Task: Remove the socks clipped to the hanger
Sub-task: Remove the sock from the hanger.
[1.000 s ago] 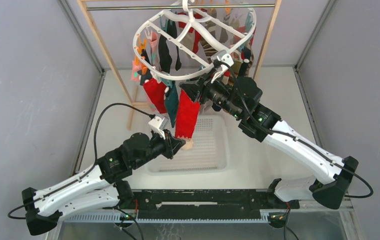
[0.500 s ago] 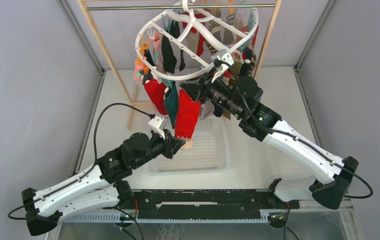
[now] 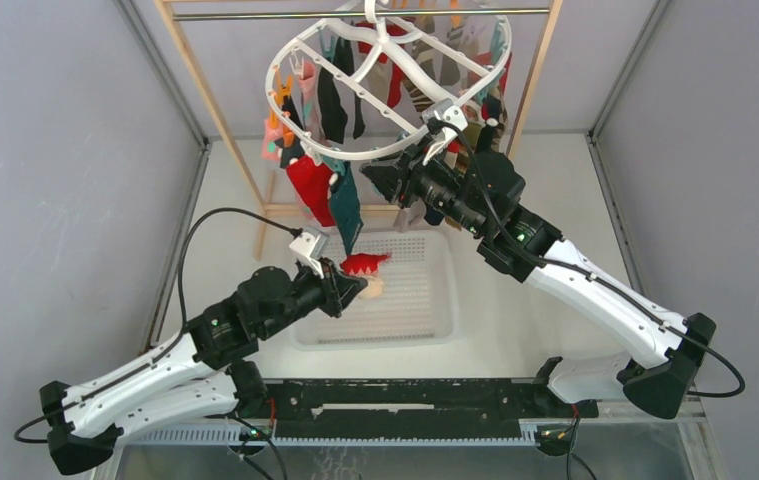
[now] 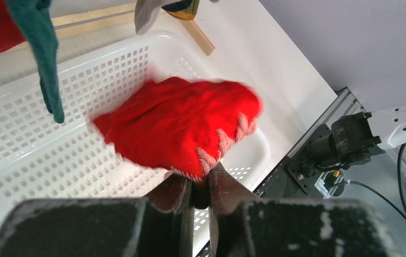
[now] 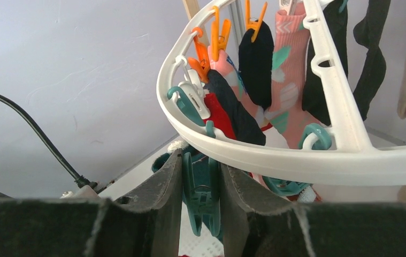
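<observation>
You have one hanger (image 5: 297, 158), one white mesh basket (image 4: 8, 123) and two pincers. The left pincer (image 4: 200, 179) is clamped on one red sock (image 4: 179, 126) above the basket. The sock's long axis lies roughly level, free end toward the right arm. The right pincer (image 5: 200, 160) is clamped on one teal clip (image 5: 200, 201) beneath the hanger rim. The other socks (image 5: 254, 59) hang vertically from their clips.

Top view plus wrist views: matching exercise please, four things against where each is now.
Things:
1. red sock
2. teal clip
3. white basket
4. dark teal sock

Places:
A. hangs clipped to the hanger, no gripper on it
B. pinched in the left gripper
C. sits on the table
D. inside the right gripper

Pairs: 1-B, 2-D, 3-C, 4-A
</observation>
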`<state>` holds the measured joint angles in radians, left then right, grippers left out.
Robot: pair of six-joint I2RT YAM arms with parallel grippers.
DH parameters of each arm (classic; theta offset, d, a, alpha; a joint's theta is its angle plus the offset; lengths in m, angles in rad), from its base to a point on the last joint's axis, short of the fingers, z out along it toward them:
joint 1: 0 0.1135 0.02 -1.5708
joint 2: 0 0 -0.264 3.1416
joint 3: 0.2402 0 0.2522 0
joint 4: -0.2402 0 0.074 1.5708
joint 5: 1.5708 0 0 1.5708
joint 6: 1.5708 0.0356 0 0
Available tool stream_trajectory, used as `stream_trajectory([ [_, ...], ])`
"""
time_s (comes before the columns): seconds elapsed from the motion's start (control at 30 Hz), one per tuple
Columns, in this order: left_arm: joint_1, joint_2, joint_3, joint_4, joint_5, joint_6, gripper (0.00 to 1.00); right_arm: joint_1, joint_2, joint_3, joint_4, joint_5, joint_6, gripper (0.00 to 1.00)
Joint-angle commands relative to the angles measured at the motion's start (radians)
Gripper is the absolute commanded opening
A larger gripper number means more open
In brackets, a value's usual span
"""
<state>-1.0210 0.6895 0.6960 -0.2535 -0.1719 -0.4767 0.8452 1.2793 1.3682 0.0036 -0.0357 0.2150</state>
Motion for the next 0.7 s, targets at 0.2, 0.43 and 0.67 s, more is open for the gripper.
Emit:
stream_trajectory([
  [0.2,0.01,-0.017,-0.015,0.02,-0.006,-0.024,0.16,-0.016,-0.019,0.019,0.024,0.002,0.006,0.02],
  [0.43,0.011,0.0,-0.021,0.031,-0.006,-0.024,0.16,-0.018,-0.031,-0.005,0.015,0.018,0.012,0.35],
  [0.67,0.017,0.0,-0.023,0.03,-0.008,-0.023,0.16,-0.018,-0.051,-0.04,0.018,0.021,0.019,0.55],
])
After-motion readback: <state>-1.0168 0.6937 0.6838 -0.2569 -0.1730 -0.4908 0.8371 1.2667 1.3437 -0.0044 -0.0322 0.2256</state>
